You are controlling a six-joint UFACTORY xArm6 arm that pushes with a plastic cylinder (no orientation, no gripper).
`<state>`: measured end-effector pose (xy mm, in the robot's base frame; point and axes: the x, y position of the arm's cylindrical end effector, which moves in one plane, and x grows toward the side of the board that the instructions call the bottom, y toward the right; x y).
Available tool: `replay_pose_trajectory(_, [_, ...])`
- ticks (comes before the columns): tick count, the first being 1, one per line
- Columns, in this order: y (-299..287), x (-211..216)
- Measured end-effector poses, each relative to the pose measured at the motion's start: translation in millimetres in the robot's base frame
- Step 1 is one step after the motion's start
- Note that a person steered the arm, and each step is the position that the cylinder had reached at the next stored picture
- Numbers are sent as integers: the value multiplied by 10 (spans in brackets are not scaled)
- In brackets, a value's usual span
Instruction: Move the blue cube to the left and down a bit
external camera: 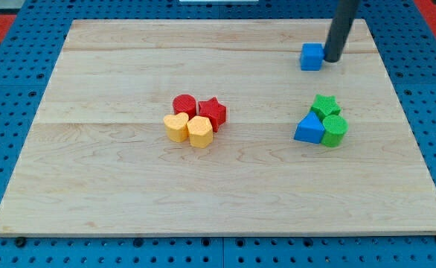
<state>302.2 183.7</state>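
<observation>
The blue cube (312, 56) sits near the view's top right of the wooden board (129, 193). My tip (332, 59) is right beside the cube's right side, touching or nearly touching it. The dark rod rises from there to the view's top edge.
A red cylinder (184, 105), a red star (213, 112), a yellow heart (176, 127) and a yellow hexagon (200, 131) cluster at the board's middle. A green star (324, 106), a blue triangle (309, 128) and a green cylinder (335, 130) cluster at the right.
</observation>
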Motion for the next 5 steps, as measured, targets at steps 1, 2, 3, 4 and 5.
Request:
replay_pose_trajectory(1, [-115, -185])
replay_pose_trajectory(2, [-311, -285])
replay_pose_trajectory(3, [-607, -285])
replay_pose_trajectory(4, [-935, -312])
replay_pose_trajectory(5, [-994, -216])
